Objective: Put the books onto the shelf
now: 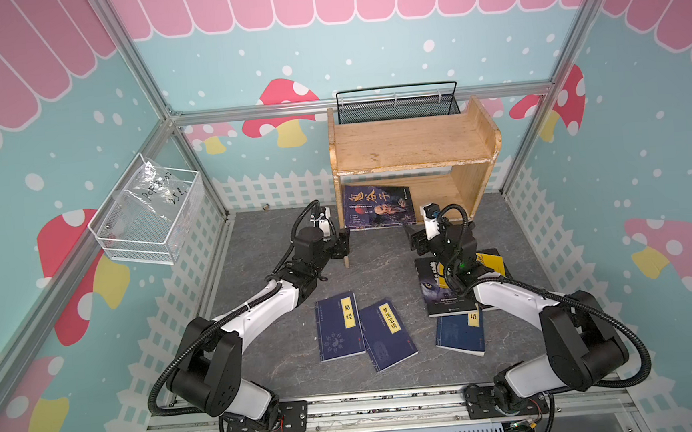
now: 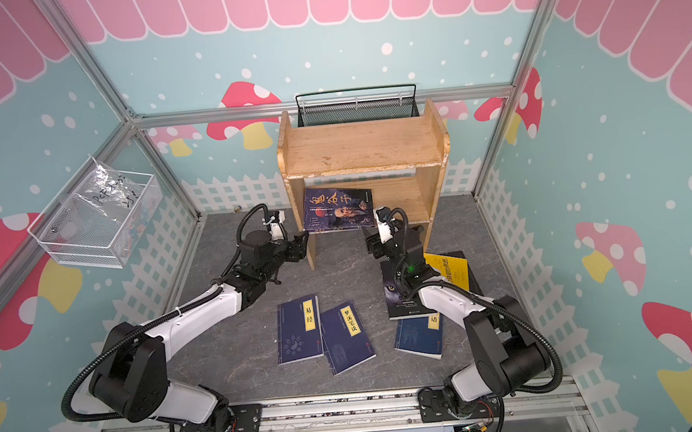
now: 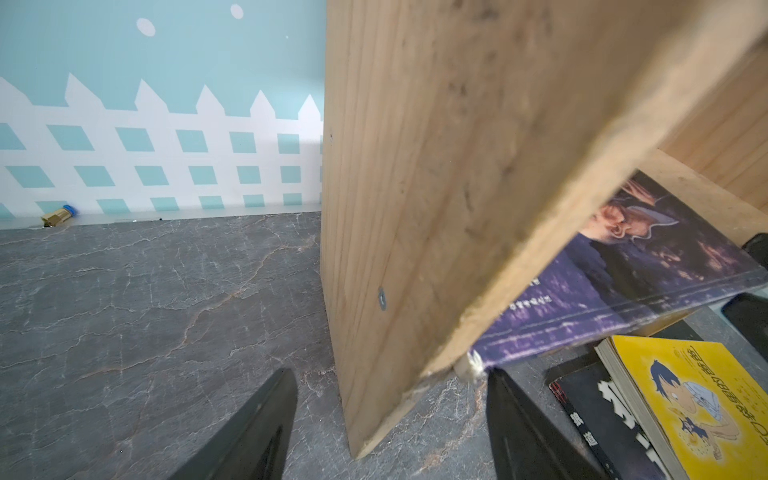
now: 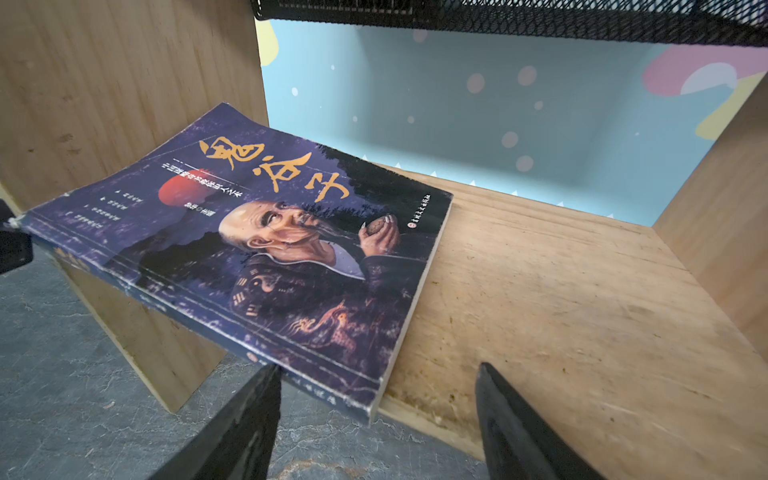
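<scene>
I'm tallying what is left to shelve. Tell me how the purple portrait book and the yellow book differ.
The purple portrait book lies on the lower board of the shelf, its near edge overhanging; the yellow book lies off it, atop a black book on the table. The purple portrait book's cover is dark with a painted old man; the yellow book's is bright with a cartoon figure. Both lie cover up.

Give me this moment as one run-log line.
purple portrait book: on shelf lower tier, overhanging front | left tool: open at shelf side panel | right tool: open near book | navy books: on tabletop
</scene>
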Motion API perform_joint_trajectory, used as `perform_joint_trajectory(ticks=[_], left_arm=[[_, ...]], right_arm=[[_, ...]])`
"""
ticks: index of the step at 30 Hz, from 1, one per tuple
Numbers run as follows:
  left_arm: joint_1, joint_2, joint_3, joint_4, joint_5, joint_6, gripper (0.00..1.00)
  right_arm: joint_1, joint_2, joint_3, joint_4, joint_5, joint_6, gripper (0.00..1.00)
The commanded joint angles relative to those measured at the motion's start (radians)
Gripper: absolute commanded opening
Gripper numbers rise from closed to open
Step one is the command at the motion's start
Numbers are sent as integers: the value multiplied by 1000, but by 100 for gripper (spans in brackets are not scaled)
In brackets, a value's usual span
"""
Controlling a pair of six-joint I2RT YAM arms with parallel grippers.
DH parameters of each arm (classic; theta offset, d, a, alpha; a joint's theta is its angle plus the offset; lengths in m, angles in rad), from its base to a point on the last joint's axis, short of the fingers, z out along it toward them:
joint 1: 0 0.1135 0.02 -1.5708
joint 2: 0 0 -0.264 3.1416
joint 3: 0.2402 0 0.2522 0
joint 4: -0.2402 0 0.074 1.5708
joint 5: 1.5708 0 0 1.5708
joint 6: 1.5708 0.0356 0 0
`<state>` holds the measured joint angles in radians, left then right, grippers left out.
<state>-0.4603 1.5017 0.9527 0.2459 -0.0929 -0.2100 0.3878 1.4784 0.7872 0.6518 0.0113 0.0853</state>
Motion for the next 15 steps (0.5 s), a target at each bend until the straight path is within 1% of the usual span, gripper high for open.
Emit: perform_joint_trajectory(ticks=[1,15], left_arm=[[5,7,17,32,0,-15,73],[6,27,33,34,-8,-11,73]], right_arm=[[6,32,41,23,28,-20,74],[6,44,38,31,16,-4,74]])
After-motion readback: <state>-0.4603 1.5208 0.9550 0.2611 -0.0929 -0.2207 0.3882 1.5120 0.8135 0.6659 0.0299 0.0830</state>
